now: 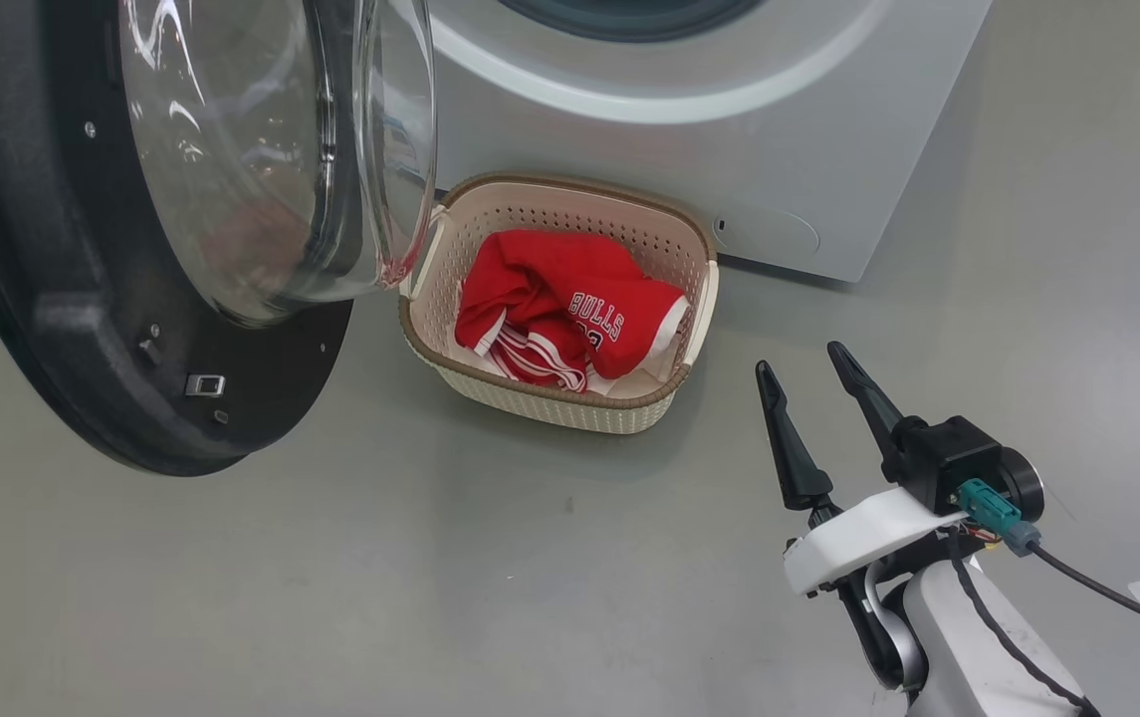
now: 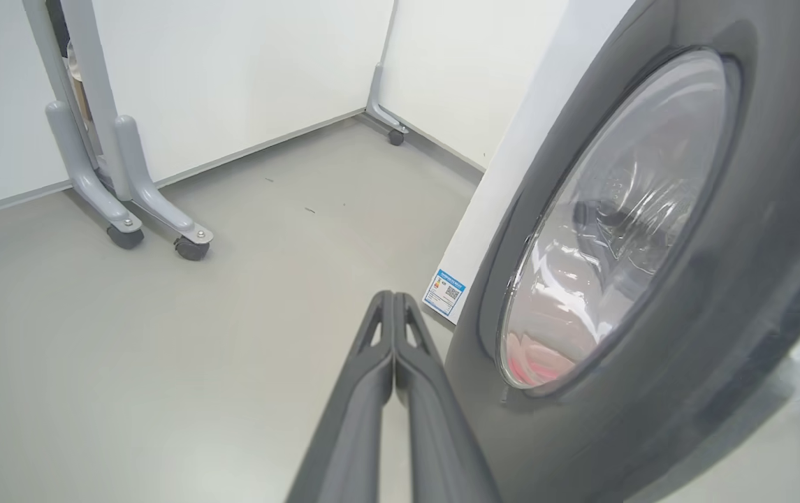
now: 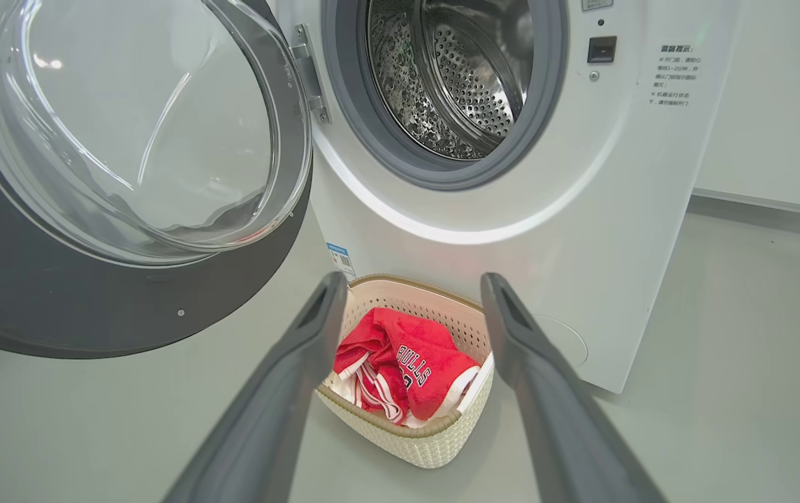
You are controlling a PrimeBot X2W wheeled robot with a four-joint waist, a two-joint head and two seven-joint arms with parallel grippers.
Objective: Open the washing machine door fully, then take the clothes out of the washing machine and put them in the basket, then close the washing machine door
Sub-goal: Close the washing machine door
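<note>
Clothes (image 1: 570, 299) in basket (image 1: 555, 406), washing machine door (image 1: 52, 329) open just beside it

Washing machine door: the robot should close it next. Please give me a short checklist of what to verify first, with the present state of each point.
1. Drum has no clothes left: ok, the part in view is bare steel.
2. Red jersey lies inside the basket: ok.
3. Grey seal has nothing hanging over it: ok.
4. Left pincer is shut, beside the outer face of the door: ok; whether it touches, cannot tell.
5. Right pincer is open, holds nothing, apart from the basket: ok.
6. Basket is out of the door's swing: cannot tell; in the head view the door's edge overlaps its rim.
</note>
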